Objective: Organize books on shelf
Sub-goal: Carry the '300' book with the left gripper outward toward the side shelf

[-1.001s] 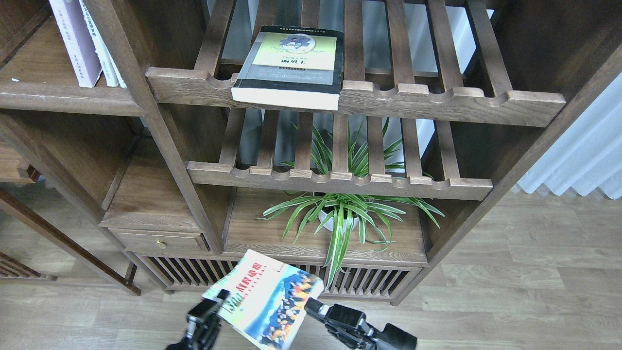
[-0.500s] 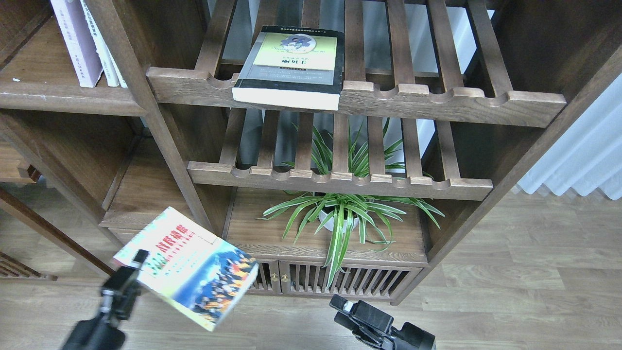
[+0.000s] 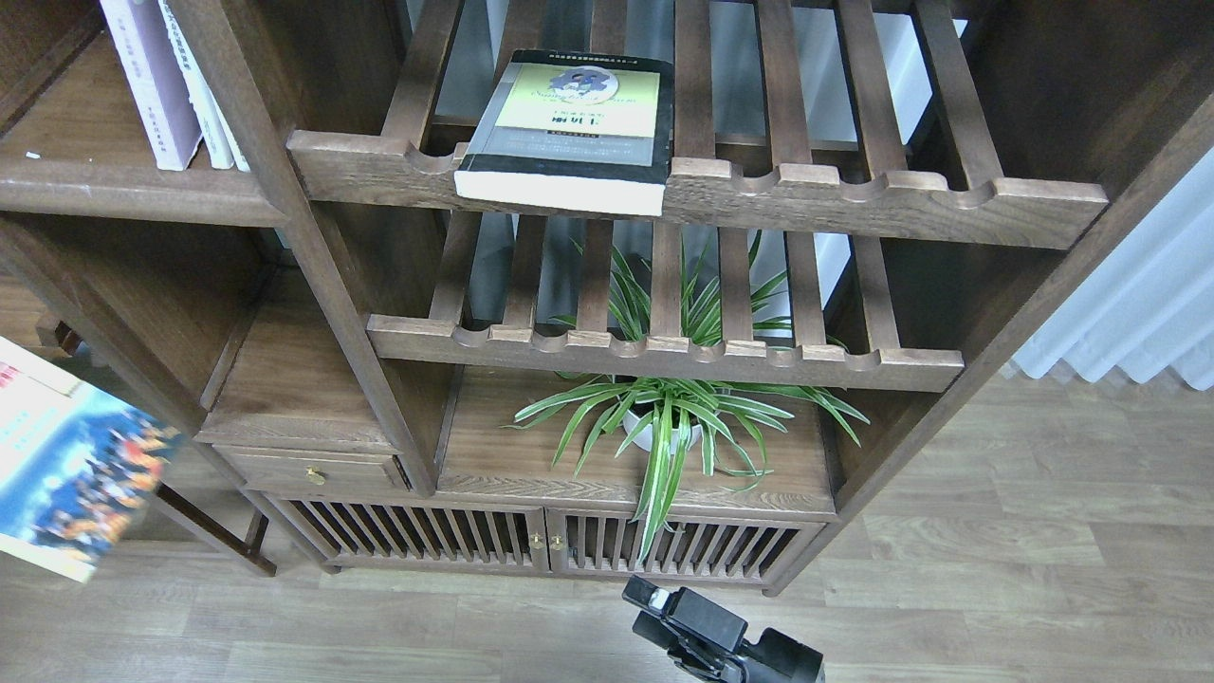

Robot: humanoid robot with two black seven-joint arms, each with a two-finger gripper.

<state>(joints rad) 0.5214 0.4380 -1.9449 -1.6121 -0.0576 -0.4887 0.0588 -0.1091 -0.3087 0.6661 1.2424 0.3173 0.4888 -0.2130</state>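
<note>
While the colourful book (image 3: 71, 455) hung at the frame's left edge, presumably bound for the shelf (image 3: 133, 194) upper left, the left claw was out of view; the right claw (image 3: 664, 615), bottom centre, looked empty, its spread impossible to tell.

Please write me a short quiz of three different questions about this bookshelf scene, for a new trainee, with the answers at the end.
1. True or false: the yellow-green book stands upright between other books.
2. Where is the colourful book? A) on the lower slatted rack B) at the left edge of the view, in the air C) beside the plant
3. Fill in: the lavender-white book stands upright on the solid ____ shelf.

Key:
1. False: it lies flat on the upper slatted rack, overhanging its front rail.
2. B
3. upper left
</note>
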